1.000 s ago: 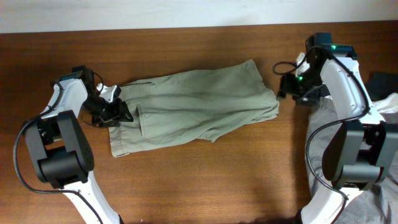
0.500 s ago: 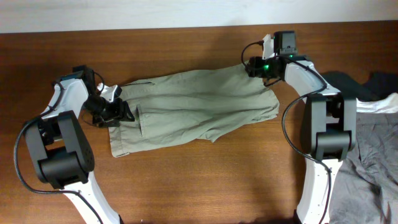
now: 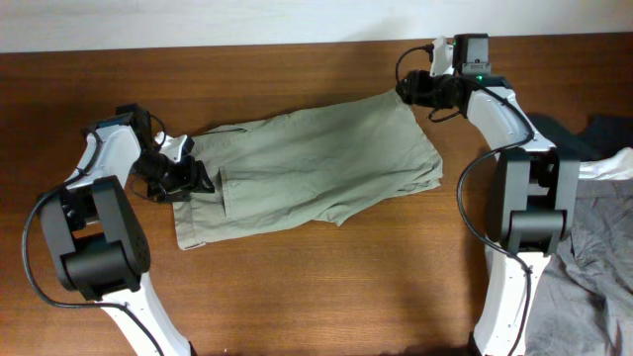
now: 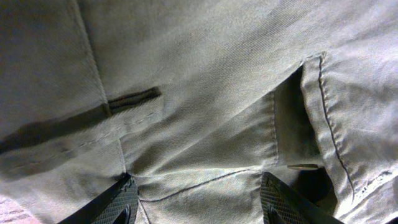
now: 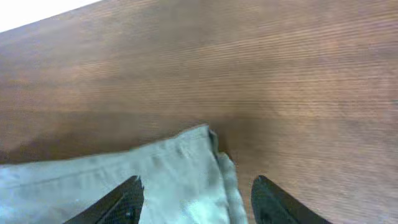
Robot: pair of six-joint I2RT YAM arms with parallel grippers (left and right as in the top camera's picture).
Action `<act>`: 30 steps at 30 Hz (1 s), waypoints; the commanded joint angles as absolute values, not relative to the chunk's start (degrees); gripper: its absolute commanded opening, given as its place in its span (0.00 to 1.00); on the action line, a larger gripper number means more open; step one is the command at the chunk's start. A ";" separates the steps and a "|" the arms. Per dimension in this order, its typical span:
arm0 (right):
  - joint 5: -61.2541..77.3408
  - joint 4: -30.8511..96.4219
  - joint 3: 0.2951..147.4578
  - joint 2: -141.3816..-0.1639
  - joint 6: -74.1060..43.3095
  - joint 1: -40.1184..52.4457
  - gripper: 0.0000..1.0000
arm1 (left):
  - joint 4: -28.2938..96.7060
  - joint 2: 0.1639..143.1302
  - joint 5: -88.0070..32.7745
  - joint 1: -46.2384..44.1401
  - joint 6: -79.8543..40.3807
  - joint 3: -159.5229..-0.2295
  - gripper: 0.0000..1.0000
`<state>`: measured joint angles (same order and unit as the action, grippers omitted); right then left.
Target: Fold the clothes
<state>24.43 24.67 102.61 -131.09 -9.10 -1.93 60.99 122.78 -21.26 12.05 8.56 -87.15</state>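
Note:
The khaki-green shorts (image 3: 307,168) lie spread flat on the wooden table (image 3: 346,297), waistband to the left and legs to the right. My left gripper (image 3: 188,178) is at the waistband end. In the left wrist view its fingers (image 4: 199,202) are partly open and rest on the fabric (image 4: 205,81) near a pocket seam and a belt loop. My right gripper (image 3: 407,91) is at the far right corner of the upper leg. In the right wrist view its open fingers (image 5: 198,202) straddle the hem corner (image 5: 186,168) without closing on it.
Grey trousers (image 3: 593,267), a dark navy garment (image 3: 608,133) and a white garment (image 3: 611,166) lie piled at the right edge behind the right arm. A pale wall runs along the table's far edge (image 3: 247,25).
My right arm has swung from the right side of the leg hem up to the far corner of the upper leg. The left arm and the shorts have barely moved.

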 commanded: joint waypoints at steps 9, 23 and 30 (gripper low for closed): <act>28.64 62.92 103.26 -121.14 -7.27 -3.70 0.43 | 72.16 125.64 -23.90 11.22 11.53 -98.72 0.58; -0.73 55.94 82.28 -121.54 -21.76 -1.48 0.04 | 63.94 125.67 -8.71 -2.90 9.69 -88.75 0.17; 11.99 62.08 88.75 -114.80 -10.85 -4.10 0.09 | 69.34 125.64 -10.28 2.68 7.38 -95.66 0.13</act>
